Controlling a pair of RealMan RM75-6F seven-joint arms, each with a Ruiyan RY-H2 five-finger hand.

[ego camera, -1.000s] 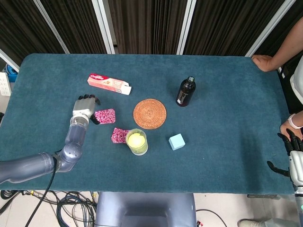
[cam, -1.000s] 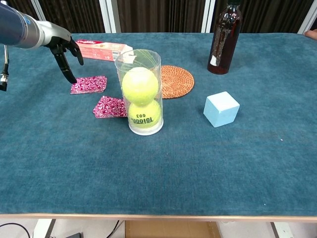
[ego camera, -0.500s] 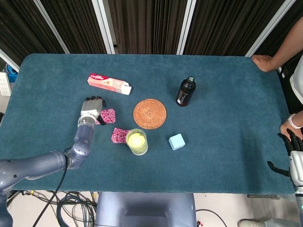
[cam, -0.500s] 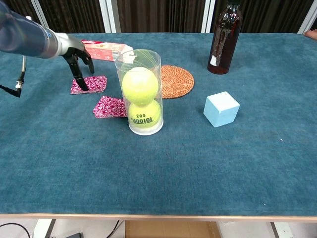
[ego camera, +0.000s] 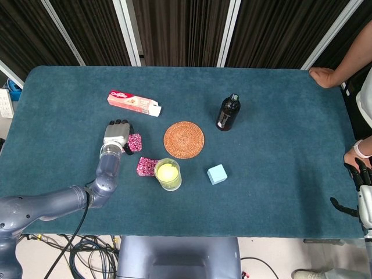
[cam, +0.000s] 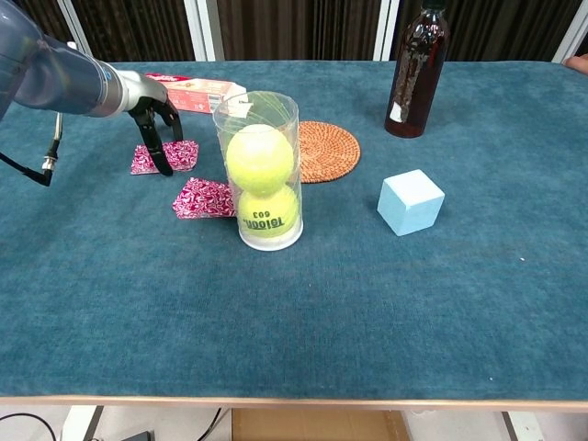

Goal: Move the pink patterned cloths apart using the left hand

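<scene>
Two pink patterned cloths lie close together left of centre. The far cloth (ego camera: 136, 142) (cam: 183, 154) is partly covered by my left hand (ego camera: 118, 135) (cam: 152, 107), whose fingertips (cam: 166, 167) point down and stand at its near and far edges. The near cloth (ego camera: 145, 166) (cam: 203, 198) lies flat against the base of the clear tennis-ball tube (ego camera: 168, 174) (cam: 261, 171), untouched. My left hand holds nothing. My right hand (ego camera: 363, 196) hangs at the table's right front edge, fingers apart and empty.
A toothpaste box (ego camera: 133, 103) (cam: 196, 92) lies just beyond the left hand. A woven coaster (ego camera: 183, 139), a dark bottle (ego camera: 228, 112) and a light blue cube (ego camera: 217, 174) stand to the right. A person's hand (ego camera: 324, 76) rests on the far right corner.
My left hand has moved right, from beside the far cloth onto it, with fingertips now at its near and far edges. Neither cloth has visibly shifted. The right hand stays put.
</scene>
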